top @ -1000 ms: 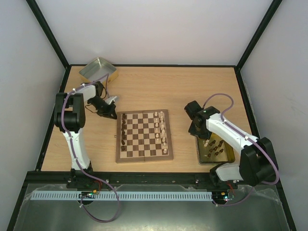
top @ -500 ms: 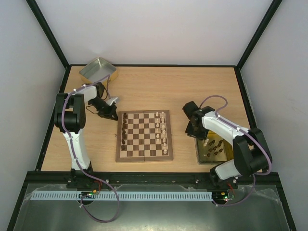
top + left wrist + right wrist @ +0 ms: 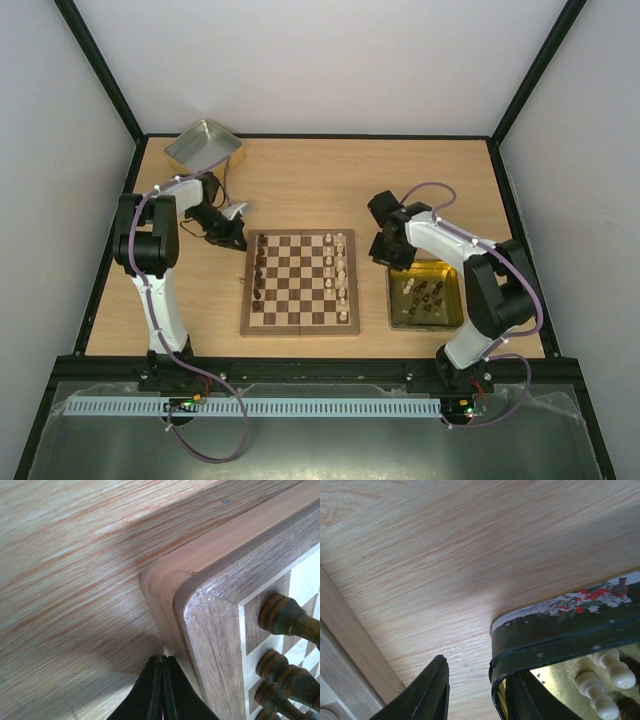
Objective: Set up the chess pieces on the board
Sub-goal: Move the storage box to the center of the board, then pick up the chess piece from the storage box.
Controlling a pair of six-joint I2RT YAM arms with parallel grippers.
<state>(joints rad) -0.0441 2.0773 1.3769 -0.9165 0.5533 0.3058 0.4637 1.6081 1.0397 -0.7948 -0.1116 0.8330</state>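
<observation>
Left pincer (image 3: pixel 161 690): clenched, empty. Its tips are low on the table (image 3: pixel 320 190), against the foot of the board (image 3: pixel 290 295) at its far-left corner.

Right pincer (image 3: pixel 475 680): released and grasping nothing. The jaws straddle the far-left corner wall of the gold tin (image 3: pixel 560 625). One finger is inside the tin. The other is outside, with a visible gap to the wall.

The board lies flat mid-table between the arms. Dark pieces (image 3: pixel 282 615) stand in a file along its left edge, cream pieces (image 3: pixel 341 280) in a file along its right edge. A few more pieces (image 3: pixel 328 262) stand just inward of the cream file.

The gold tin sits just right of the board, apart from it. Loose pieces (image 3: pixel 425 293), dark and cream, lie inside it.

A silver tin (image 3: pixel 203 142) sits at the table's far-left corner, well apart from the board.
</observation>
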